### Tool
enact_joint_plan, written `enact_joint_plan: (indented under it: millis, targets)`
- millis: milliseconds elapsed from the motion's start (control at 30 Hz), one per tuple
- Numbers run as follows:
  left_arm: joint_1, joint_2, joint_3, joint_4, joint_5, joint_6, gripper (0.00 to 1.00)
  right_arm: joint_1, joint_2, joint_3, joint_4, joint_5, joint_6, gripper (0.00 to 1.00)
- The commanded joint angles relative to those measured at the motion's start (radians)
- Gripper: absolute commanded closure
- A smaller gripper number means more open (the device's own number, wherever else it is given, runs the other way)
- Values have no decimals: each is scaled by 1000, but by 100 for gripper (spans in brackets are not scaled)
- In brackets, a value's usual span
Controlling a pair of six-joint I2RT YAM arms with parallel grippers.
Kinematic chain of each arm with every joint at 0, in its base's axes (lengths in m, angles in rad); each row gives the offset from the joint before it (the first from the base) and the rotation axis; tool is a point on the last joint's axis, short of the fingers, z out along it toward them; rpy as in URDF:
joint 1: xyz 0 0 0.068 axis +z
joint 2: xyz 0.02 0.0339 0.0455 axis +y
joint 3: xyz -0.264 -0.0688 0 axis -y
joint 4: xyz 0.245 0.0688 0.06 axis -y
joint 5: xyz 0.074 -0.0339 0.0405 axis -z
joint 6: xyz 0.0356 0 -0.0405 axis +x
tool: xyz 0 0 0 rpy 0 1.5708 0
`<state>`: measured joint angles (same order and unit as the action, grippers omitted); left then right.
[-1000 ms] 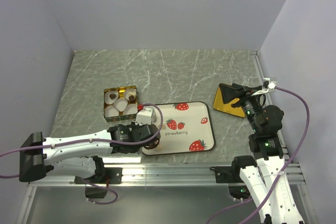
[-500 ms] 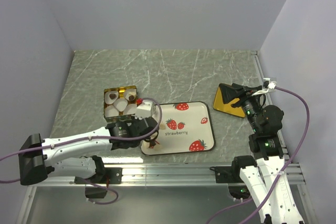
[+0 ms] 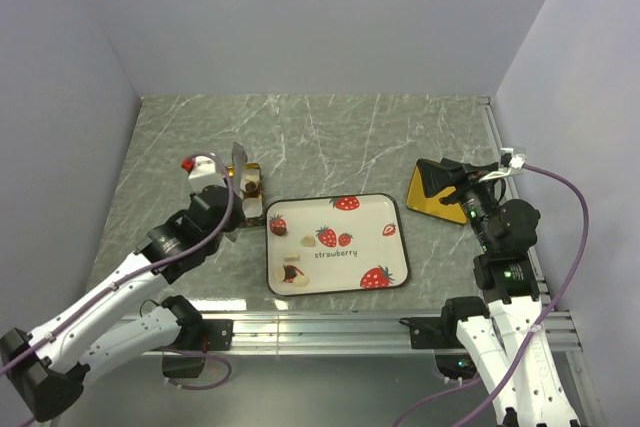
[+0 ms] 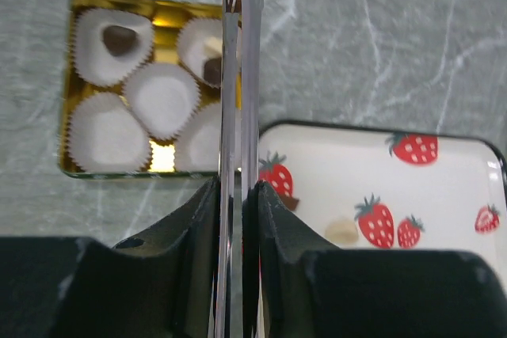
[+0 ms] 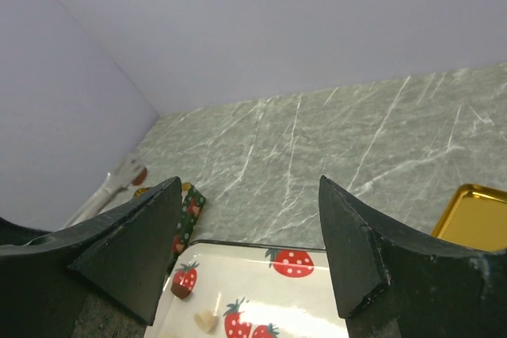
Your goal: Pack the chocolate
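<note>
**Left arm up at the tin, tongs pinched tight**

A grey marbled tabletop (image 3: 330, 137) fills a booth of plain pale lilac walls (image 3: 300, 17). The left gripper (image 4: 236, 191) is clamped narrow on slim silvery metal tongs (image 4: 238, 100), which run straight out ahead of its fingers. A dark brown scrap shows at their far tip, too blurred to name.

Below and left of the tongs lies a square gold tin (image 4: 162, 17) packed with white pleated paper cups (image 4: 162, 96). Of the small dark brown and cream-white chocolate lumps, one dark piece (image 4: 119, 38) sits in a cup well left of the tongs. Another sits in the cup just beside the blades.

Right of the tongs, close to the fingers, is a white rectangular tray printed with strawberries (image 3: 365, 219). It carries a dark lump and a cream one.

The right gripper (image 5: 250, 184) hangs over a flat gold lid (image 3: 422, 195), jaws spread wide and holding nothing, with the tray off to its left.

A second ago the left arm lay low across the tray's near-left corner, with the whole tin in sight. Now it is raised and swung over the tin, hiding most of it from above, and the tray's left end is uncovered. The right arm has not moved.
</note>
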<state>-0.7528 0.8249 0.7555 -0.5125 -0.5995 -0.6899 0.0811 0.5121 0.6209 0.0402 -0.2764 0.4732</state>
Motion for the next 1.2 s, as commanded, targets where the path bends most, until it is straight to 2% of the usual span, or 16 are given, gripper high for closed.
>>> enact_joint_plan:
  millis: [0, 100, 233, 400, 733, 1167]
  targets:
    - [79, -21, -8, 22, -19, 39, 75, 6, 9, 7, 38, -12, -10, 24]
    - [127, 6, -18, 16, -31, 35, 73, 8, 3, 5, 40, -12, -7, 24]
    - [223, 86, -15, 42, 32, 58, 73, 8, 2, 5, 40, -17, -7, 24]
    - [265, 117, -21, 43, 27, 53, 73, 9, -3, 3, 43, -20, -5, 24]
    - [267, 146, -22, 6, 23, 15, 71, 8, 0, 2, 50, -30, -1, 24]
    - [254, 86, -27, -44, -16, -42, 70, 9, 6, 0, 53, -32, 1, 24]
